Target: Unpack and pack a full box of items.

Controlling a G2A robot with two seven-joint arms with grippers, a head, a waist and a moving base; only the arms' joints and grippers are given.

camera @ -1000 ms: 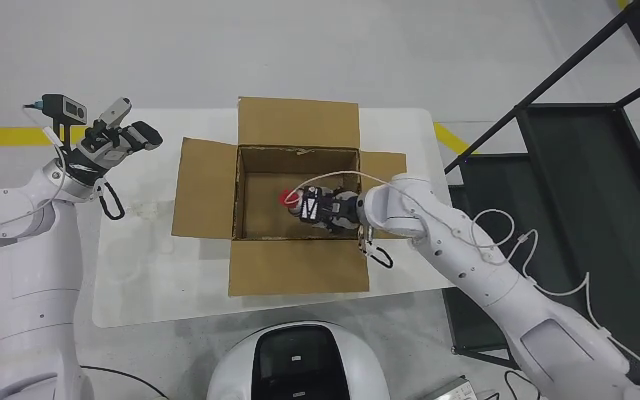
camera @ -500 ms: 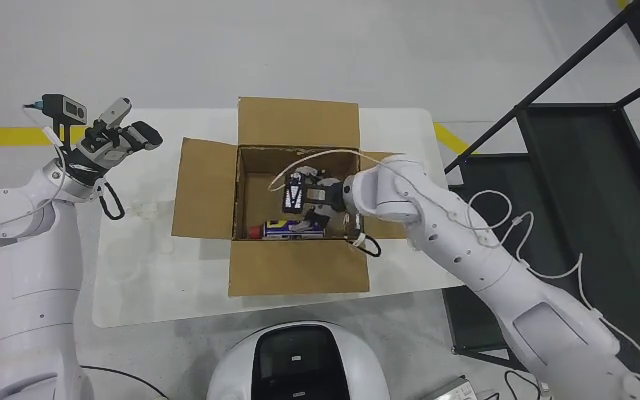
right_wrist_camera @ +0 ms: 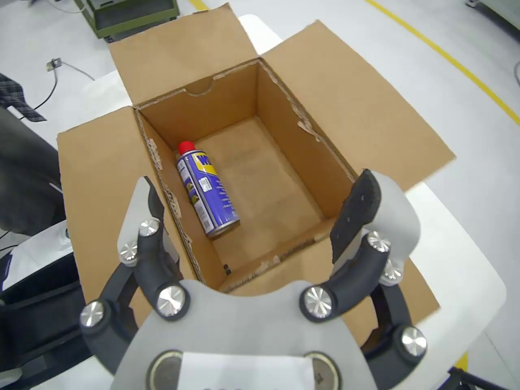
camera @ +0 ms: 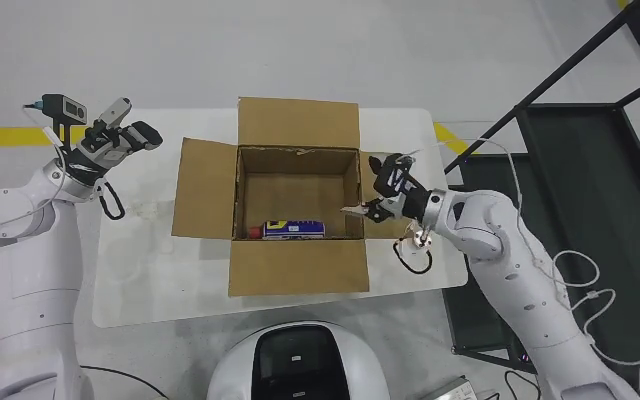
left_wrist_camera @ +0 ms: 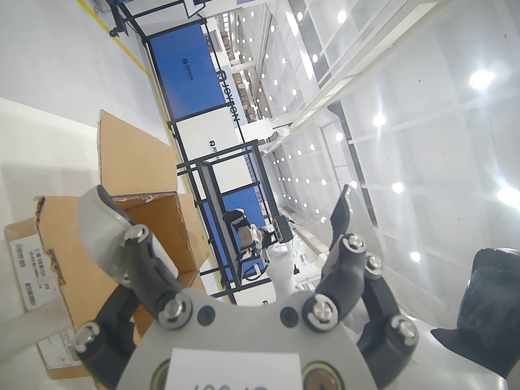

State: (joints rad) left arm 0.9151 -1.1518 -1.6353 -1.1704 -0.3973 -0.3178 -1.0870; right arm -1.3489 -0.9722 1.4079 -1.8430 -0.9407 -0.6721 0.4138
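Observation:
An open cardboard box (camera: 207, 187) (right_wrist_camera: 349, 95) (left_wrist_camera: 134, 172) stands mid-table with all flaps spread. A blue and yellow spray can with a red cap (camera: 290, 229) (right_wrist_camera: 207, 192) lies on its side on the box floor, against the near wall. My right gripper (camera: 366, 195) (right_wrist_camera: 256, 209) hangs open above the box's right flap, outside the cavity, nothing between its fingers. My left gripper (camera: 128, 122) (left_wrist_camera: 227, 221) is raised at the table's far left corner, open and empty, pointing roughly level to the right.
The white table (camera: 150, 270) has bare room left of the box and along its front edge. A dark metal rack (camera: 560, 150) stands close on the right. A green cart (right_wrist_camera: 122, 1) sits on the floor beyond the box.
My right arm drew out of the box to the right, leaving the spray can lying on the box floor. Its gripper now stands open over the right flap. The left arm kept still.

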